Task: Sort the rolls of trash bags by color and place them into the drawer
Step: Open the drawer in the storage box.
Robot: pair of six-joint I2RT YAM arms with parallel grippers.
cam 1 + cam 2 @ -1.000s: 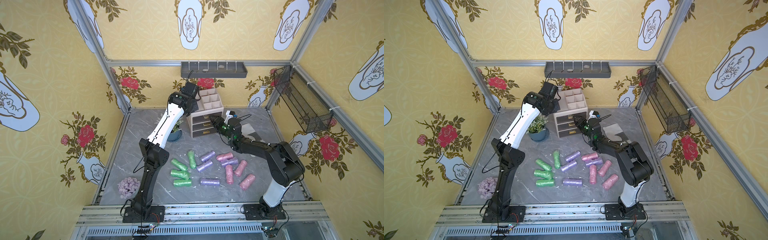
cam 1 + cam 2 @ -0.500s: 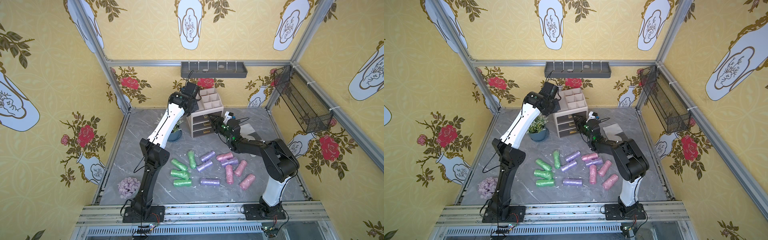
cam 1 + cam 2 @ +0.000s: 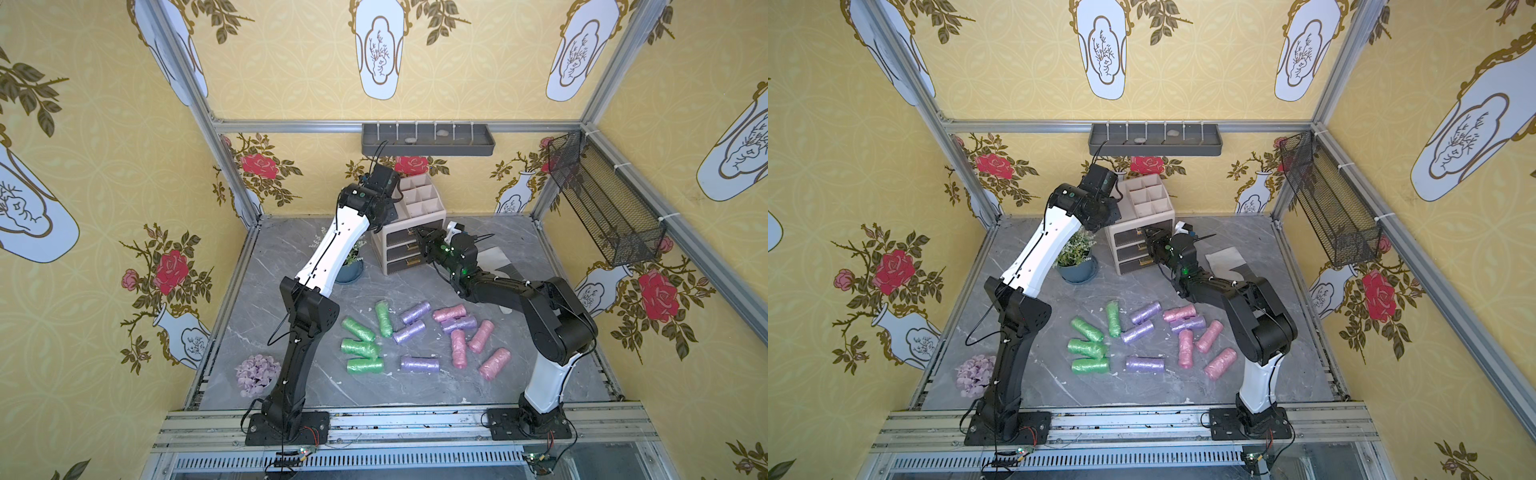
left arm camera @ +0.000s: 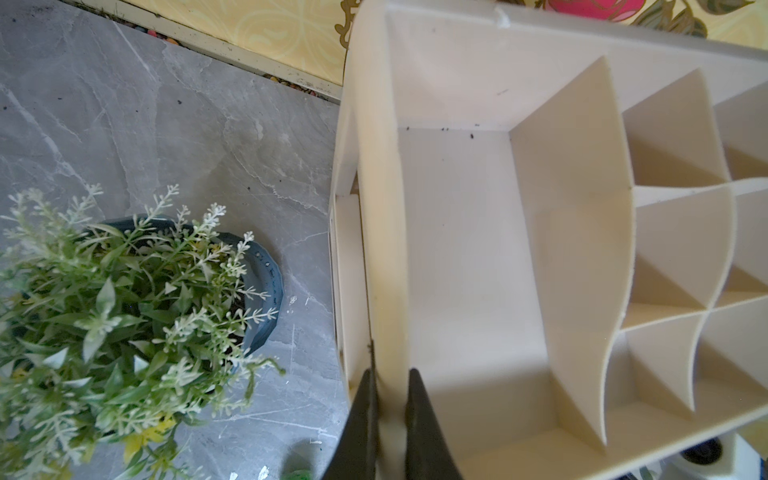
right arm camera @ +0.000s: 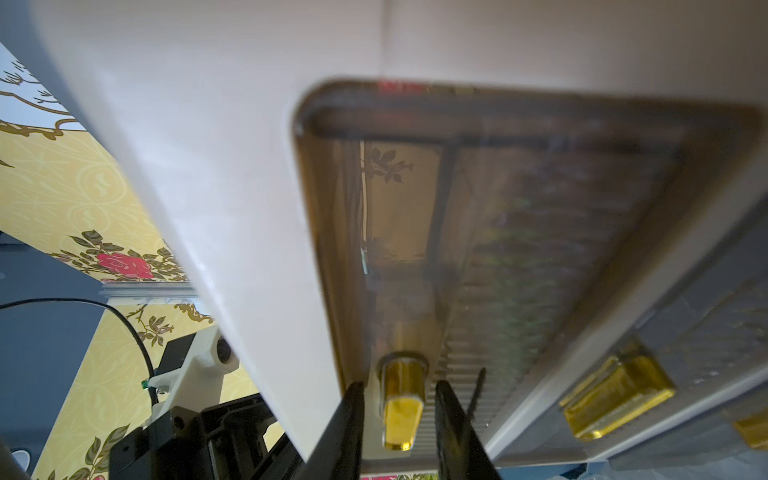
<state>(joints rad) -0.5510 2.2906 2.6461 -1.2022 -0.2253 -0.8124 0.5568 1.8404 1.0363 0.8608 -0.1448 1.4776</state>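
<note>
Tabletop [image 3: 291, 316]: grey marble pattern, in both top views; 12 o'clock taken as the back wall.
Organizer [image 3: 419, 208]: cream, at 12 o'clock on the tabletop; open compartments on top, three dark drawer fronts below, all sitting flush with the frame.
Green rolls [image 3: 360, 347]: four, lying flat at the 9 o'clock side of a loose cluster at mid-tabletop.
Lilac rolls [image 3: 420, 363]: four, in the middle of the cluster; one alone toward 6 o'clock, one lying against a pink roll.
Pink rolls [image 3: 481, 336]: four, at the 3 o'clock side; the outermost toward 5 o'clock, a little apart from the others.
Place of the rolls: all twelve on the tabletop, well apart from the organizer.
Left hand [image 4: 390, 415]: closed tight on the organizer's side wall at its 9 o'clock edge, one finger outside, one inside the large compartment.
Right hand [image 5: 398, 383]: at the front of the top drawer [image 5: 519, 232], fingers [image 5: 349, 415] parted and straddling the amber knob [image 5: 402, 399]; thin gap visible on each side, no grip on it.
Potted plant [image 3: 1079, 270]: blue pot, just beside the organizer at its 8 o'clock, partly behind the left arm in a top view.
Flower cluster [image 3: 257, 372]: lilac, at the 7 o'clock corner of the tabletop, near the left arm's base.
</note>
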